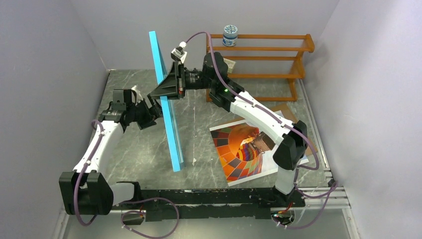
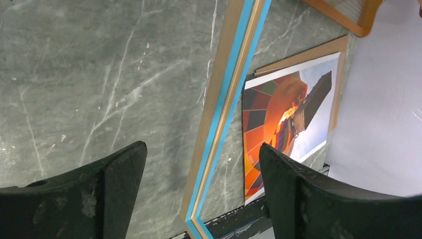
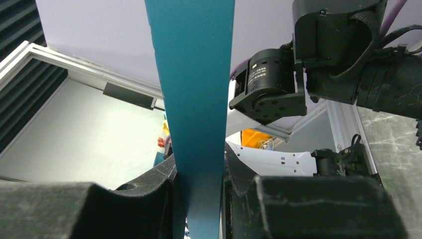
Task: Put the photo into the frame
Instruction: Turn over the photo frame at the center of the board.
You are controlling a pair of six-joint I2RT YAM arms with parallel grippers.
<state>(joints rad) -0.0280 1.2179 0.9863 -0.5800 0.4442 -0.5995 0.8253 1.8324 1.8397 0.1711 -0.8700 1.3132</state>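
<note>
The blue frame point(image 1: 165, 99) is held on edge above the table, seen nearly edge-on. My right gripper point(image 1: 160, 91) is shut on its upper edge, the blue rail point(image 3: 196, 99) squeezed between both pads. My left gripper point(image 1: 155, 110) is open, one finger on each side of the frame, not touching it; the wood-and-blue rail point(image 2: 224, 109) runs between the fingers. The hot-air balloon photo point(image 1: 244, 152) lies face up on the table right of the frame, partly under my right arm. It also shows in the left wrist view point(image 2: 278, 124).
An orange-brown wooden rack point(image 1: 263, 59) stands at the back right with a small jar point(image 1: 230, 35) on top. A brown backing board point(image 1: 283, 113) lies under the photo's far edge. Walls close in on the left, back and right.
</note>
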